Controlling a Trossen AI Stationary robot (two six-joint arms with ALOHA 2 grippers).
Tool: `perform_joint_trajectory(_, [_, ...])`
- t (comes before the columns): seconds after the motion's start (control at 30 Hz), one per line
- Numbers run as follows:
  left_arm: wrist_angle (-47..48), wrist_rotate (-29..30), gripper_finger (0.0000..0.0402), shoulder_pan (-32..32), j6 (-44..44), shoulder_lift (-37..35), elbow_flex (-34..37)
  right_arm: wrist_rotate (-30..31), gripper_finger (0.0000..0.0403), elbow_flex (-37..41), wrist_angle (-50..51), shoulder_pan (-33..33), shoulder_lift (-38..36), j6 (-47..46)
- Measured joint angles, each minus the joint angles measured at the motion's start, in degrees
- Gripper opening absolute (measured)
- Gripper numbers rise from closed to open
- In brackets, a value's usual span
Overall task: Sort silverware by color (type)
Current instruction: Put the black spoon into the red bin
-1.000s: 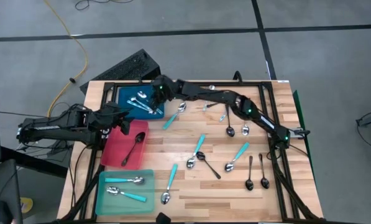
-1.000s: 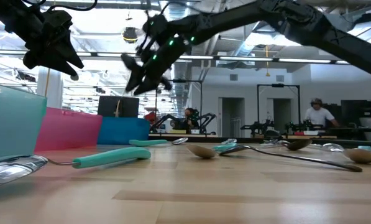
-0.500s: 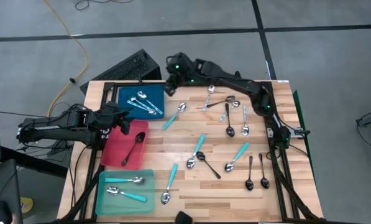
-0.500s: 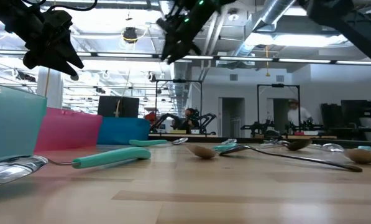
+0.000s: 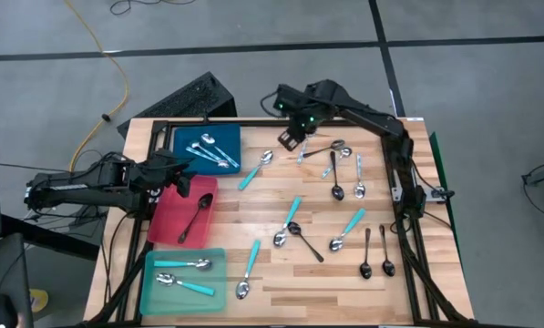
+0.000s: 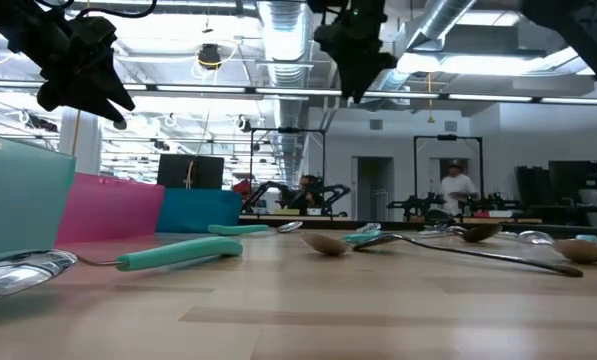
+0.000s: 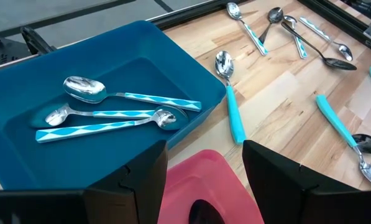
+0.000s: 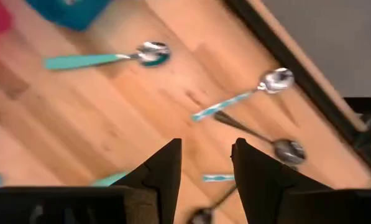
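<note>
1. Mostly slim, glossy spoons (image 5: 294, 214) lie scattered on pale wooden planks; three sit in the blue tray (image 5: 181, 138).
2. Right gripper (image 5: 290, 138) hovers above them, fingers apart, empty.
3. Left gripper (image 5: 182, 182) waits over the red tray (image 5: 167, 226), parted, empty.

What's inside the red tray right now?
One black spoon lies in the red tray, nothing else visible. The left gripper hangs over the tray's far end, covering that part.

Right arm reaches in from the right edge, elbow bent, right end effector (image 5: 290, 138) raised at upper centre of the high view, fingers (image 8: 163, 171) parted, nothing between them. Left arm lies low at centre left, left end effector (image 5: 182, 185) hovering, fingers (image 7: 141, 177) apart, empty.
</note>
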State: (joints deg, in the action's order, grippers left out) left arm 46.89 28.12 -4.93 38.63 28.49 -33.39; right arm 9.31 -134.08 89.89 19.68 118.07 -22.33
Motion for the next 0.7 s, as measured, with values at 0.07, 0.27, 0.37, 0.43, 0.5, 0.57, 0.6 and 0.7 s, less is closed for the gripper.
perform_joint_trajectory(0.07, [-0.02,-0.04,0.0195,0.01,0.0,-0.01,0.0,-1.68,0.0164,0.83,0.29,-2.24,-0.28,-1.3])
perform_joint_trajectory(0.27, [0.0,-0.48,0.0195,0.0,0.02,-0.02,0.0,-4.34,0.0164,0.8,0.21,-10.16,-0.81,-4.16])
perform_joint_trajectory(0.37, [0.0,-0.74,0.0195,0.0,0.04,-0.02,0.0,-4.44,0.0164,0.83,0.1,-14.37,-0.81,-7.58])
perform_joint_trajectory(0.43, [0.0,-0.76,0.0195,0.01,0.04,0.0,0.0,-4.46,0.0164,0.81,0.08,-17.69,-0.9,-11.4])
perform_joint_trajectory(0.5, [0.0,-0.77,0.0195,0.0,0.07,-0.01,0.0,-4.51,0.0164,0.83,0.11,-21.55,-0.9,-15.74])
perform_joint_trajectory(0.57, [0.0,-0.79,0.0195,0.0,0.07,0.0,0.0,-4.51,0.0164,0.83,0.09,-25.77,-0.88,-20.03])
perform_joint_trajectory(0.6, [0.0,-0.79,0.0195,0.0,0.07,0.0,0.0,-4.53,0.0164,0.83,0.11,-27.97,-0.86,-22.38])
perform_joint_trajectory(0.7, [0.0,-1.33,0.0195,0.0,-0.16,-0.02,0.0,-4.7,0.0164,2.26,0.05,-33.81,-0.81,-29.37])
